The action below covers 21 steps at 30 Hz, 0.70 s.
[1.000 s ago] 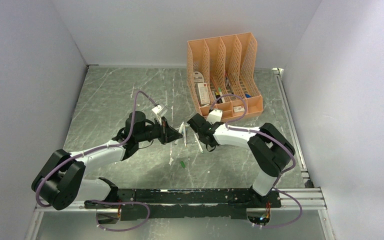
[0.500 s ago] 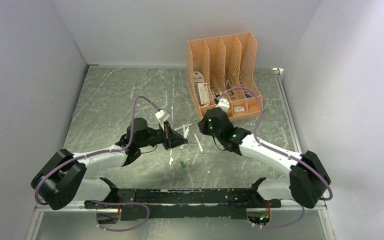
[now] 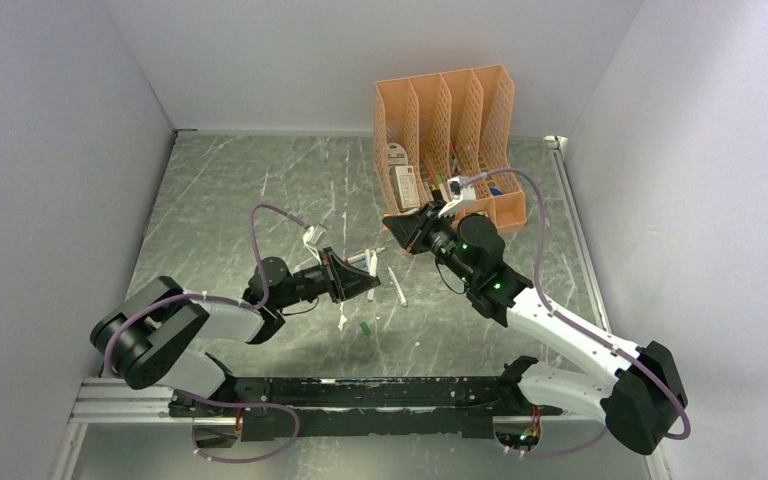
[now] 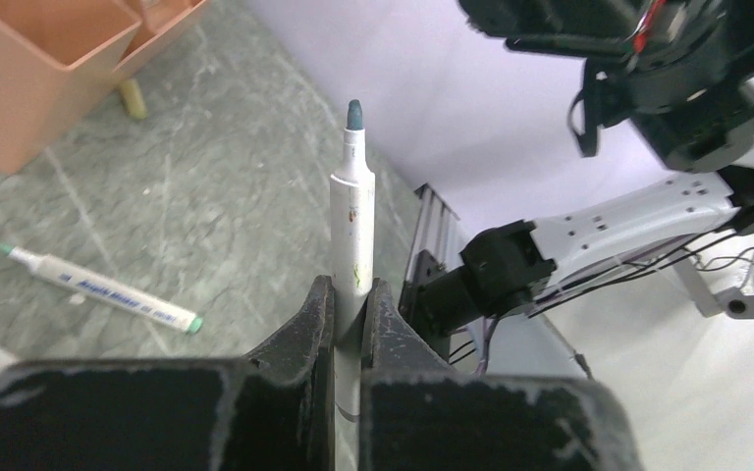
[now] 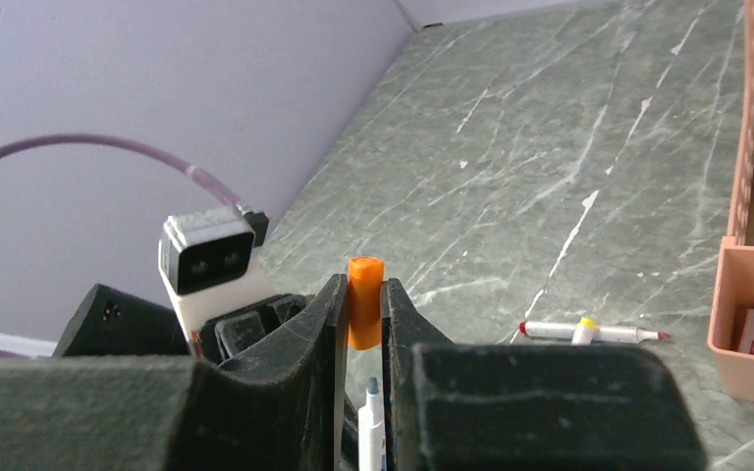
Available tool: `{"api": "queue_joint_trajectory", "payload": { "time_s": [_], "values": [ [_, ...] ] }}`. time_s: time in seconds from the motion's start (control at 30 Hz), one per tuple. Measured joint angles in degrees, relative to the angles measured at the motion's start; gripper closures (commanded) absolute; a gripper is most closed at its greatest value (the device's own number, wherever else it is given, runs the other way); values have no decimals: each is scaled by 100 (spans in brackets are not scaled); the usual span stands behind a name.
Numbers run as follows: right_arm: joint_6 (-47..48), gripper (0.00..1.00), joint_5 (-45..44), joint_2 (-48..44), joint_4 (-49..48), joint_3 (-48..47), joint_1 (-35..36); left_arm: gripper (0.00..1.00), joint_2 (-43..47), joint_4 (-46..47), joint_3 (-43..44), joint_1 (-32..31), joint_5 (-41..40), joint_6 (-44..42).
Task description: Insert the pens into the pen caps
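Nearest the arm bases, a green cap (image 3: 366, 327) is lying loose on the table (image 3: 230, 200), with a loose pen (image 3: 397, 285) lying just beyond it. The left gripper (image 4: 350, 294) is clamping tightly on a white-barrelled pen (image 4: 351, 211). The pen's long axis is running upright, crosswise to the fingers, and its dark teal tip is pointing up. The right gripper is pinching an orange cap (image 5: 364, 314) in nearly closed jaws. The cap is sitting upright, crosswise between the fingertips, it and the held pen not yet touching. Farther off, a red-tipped pen (image 5: 623, 334) is lying flat beside the peach organiser (image 3: 450, 150), which is standing at the table's far side.
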<state>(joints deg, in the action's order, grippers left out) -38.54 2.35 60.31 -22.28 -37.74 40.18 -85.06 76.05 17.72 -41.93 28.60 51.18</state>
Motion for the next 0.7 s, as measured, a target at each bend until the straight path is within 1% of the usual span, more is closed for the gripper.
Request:
{"api": "queue_joint_trajectory", "payload": {
  "time_s": [0.17,0.7],
  "values": [
    [28,100,264,-9,-299,275,0,93,-232,365,205,-116,-22,201],
    [37,100,487,-166,-431,369,-7,93,-129,234,330,-225,-267,105]
  ]
}}
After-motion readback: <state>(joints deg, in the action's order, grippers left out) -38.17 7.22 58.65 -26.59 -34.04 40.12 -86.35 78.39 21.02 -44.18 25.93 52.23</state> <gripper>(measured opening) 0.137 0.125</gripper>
